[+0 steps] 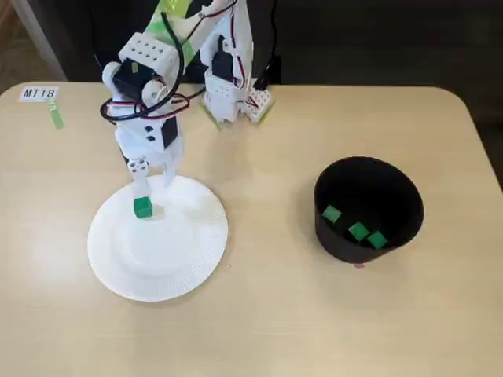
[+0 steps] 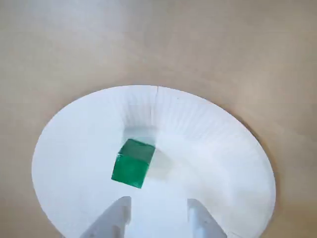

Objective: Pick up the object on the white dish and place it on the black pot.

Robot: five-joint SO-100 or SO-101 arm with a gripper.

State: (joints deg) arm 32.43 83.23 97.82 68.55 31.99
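Wrist view, nearest the lens: the gripper [image 2: 157,218] enters from the bottom edge with two pale fingertips [image 2: 118,214] standing apart, a clear gap between them and nothing held. Just beyond, in the lower centre of the frame, the green cube [image 2: 132,163] lies on the white dish [image 2: 218,148], slightly left of the gap's centre line and turned at an angle. The jaws appear spread to straddle it, so the approach is judged under way, grasp not yet made; a small shift left looks needed.

Fixed view: the dish sits at lower left of the frame on the tan table [image 1: 259,314], the cube [image 1: 142,207] on its upper-left part, directly under the descending gripper [image 1: 153,177]. Farther off, at right centre, the black pot [image 1: 368,206] stands well apart from the dish, three green cubes [image 1: 357,230] already inside. At the upper left corner is a label [image 1: 39,93].
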